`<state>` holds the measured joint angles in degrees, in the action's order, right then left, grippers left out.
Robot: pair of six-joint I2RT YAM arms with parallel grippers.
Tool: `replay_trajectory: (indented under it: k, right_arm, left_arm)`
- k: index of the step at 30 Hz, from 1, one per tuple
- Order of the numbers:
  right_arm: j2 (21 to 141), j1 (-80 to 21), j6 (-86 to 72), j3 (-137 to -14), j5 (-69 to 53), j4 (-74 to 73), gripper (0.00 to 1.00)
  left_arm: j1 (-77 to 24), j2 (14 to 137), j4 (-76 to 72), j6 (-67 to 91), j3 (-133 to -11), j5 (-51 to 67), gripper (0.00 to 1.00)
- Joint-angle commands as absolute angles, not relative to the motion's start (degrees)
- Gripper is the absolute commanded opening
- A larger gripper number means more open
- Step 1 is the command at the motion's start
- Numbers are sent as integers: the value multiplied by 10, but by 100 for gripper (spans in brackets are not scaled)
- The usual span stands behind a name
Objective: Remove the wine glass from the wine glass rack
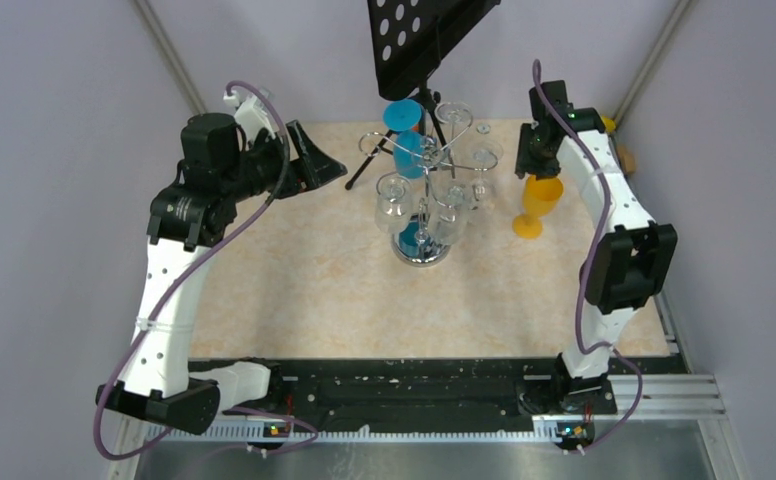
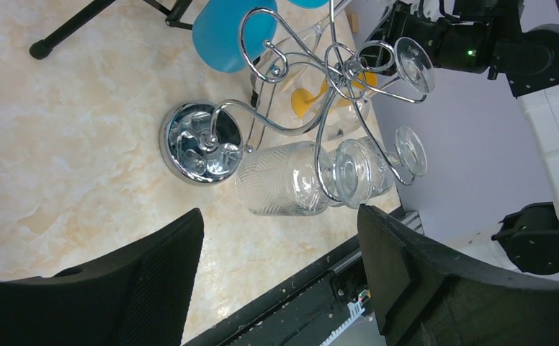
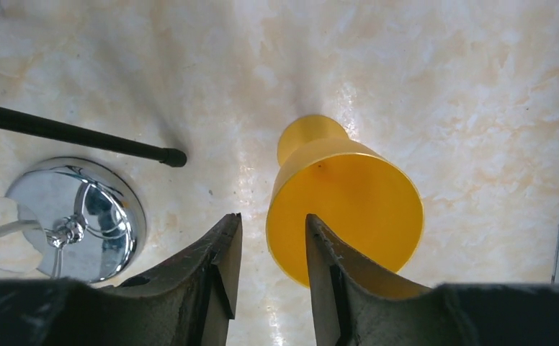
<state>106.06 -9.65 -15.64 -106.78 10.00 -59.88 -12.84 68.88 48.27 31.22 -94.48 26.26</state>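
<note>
Beige marbled tabletop (image 1: 294,290) carries everything. At its far edge stands a black tripod stand with a perforated black plate (image 1: 419,35), one leg reaching toward the left arm.

Just in front of it is the shiny chrome wire wine glass rack (image 2: 199,142): round mirrored base, thin post, scrolled arms on top. Hanging bowl-down from the arms are clear patterned wine glasses (image 2: 284,180) and blue plastic wine glasses (image 1: 409,152) (exact count hard to tell through the overlapping glass and wire).

The yellow plastic wine glass (image 1: 539,200) is off the rack, upright on its foot on the tabletop, near the rack's right side and apart from it.

The right tool (image 3: 271,220) hangs directly over that yellow glass. Its fingers are apart and straddle the near part of the rim, one outside the bowl with a visible gap to the wall, the other over the mouth. Whether the inner finger touches the wall can't be told, probably not.

The left tool (image 2: 278,216) is raised to the left of the rack, pointing at it, fingers spread wide with nothing between them, well apart from the hanging glasses.
</note>
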Motion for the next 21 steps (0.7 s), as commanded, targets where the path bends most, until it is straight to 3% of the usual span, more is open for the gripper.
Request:
replay_trajectory:
  k: [1,10,15,21]
  right_arm:
    - [989,-91,-160,-1099,101,-600,41]
    - [833,-93,-220,-985,34,-492,45]
    - [730,-93,-303,-873,-24,-392,42]
    - [647,-93,-376,-793,-38,-335,36]
  left_arm:
    - [-127,680,460,321,-956,288,82]
    - [-131,645,316,445,-851,398,79]
    - [-155,616,228,537,-785,380,64]
    - [-203,596,142,616,-732,330,63]
